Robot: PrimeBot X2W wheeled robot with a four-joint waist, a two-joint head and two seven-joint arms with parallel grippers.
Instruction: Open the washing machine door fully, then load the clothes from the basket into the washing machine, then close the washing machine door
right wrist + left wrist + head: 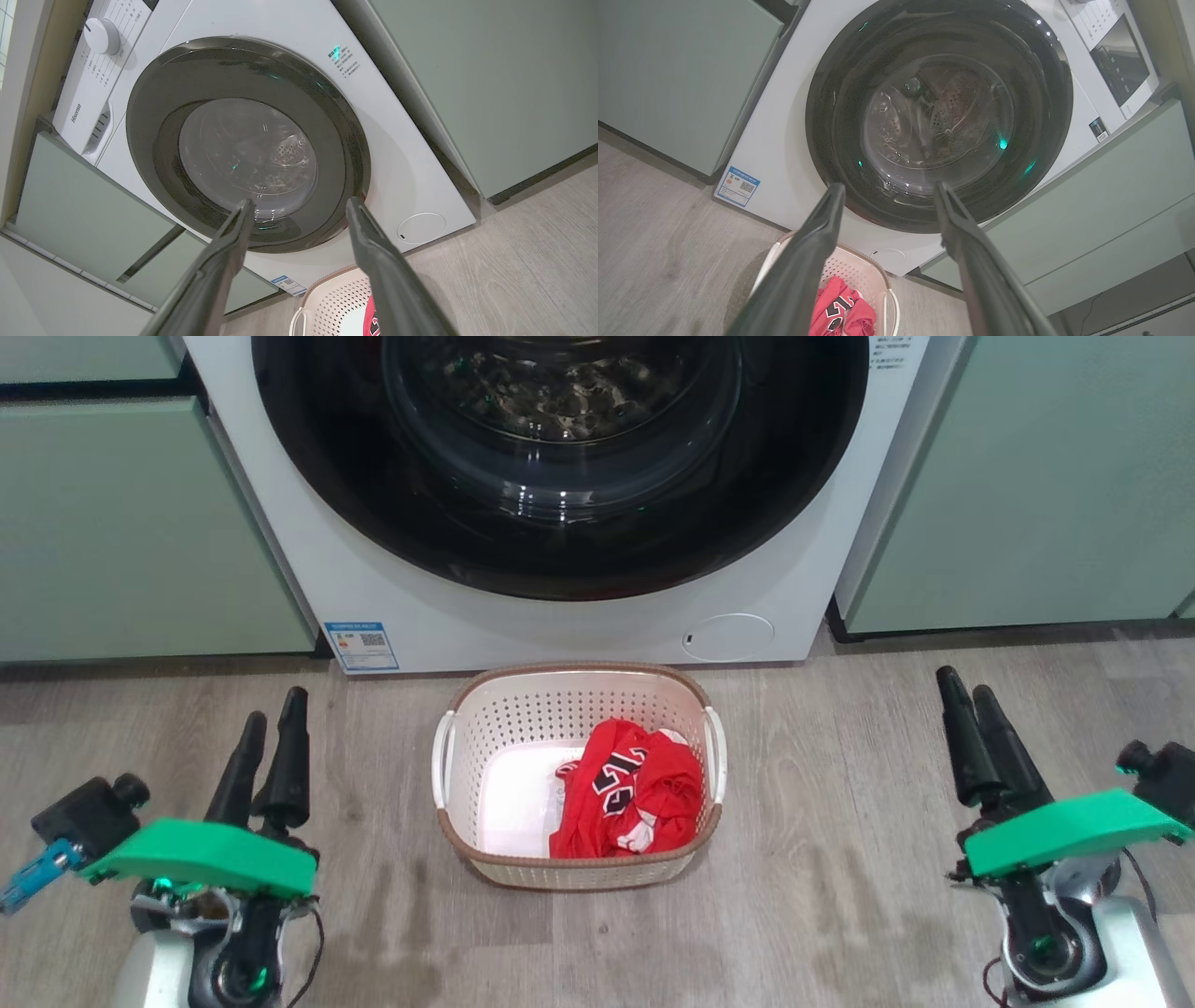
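We are finding the washing machine door [560, 448] shut flush on the washing machine [280, 569], so we are judging the opening step as not yet begun. The basket [523, 709] is standing on the floor [840, 803] just in front of the machine, with the clothes [630, 793] bunched in its right half.

Risks we are noting:
- The glossy rim is offering little purchase, and a finger may slip off it.
- The basket is lying close under the door, so a reaching arm may knock it.
- A trailing jersey may catch in the door seal when the door is closed.

The left gripper [277, 706] and right gripper [963, 683] are hovering on either side of the basket, well apart from it. The wrist views are showing both with jaws spread wide, holding and touching nothing.
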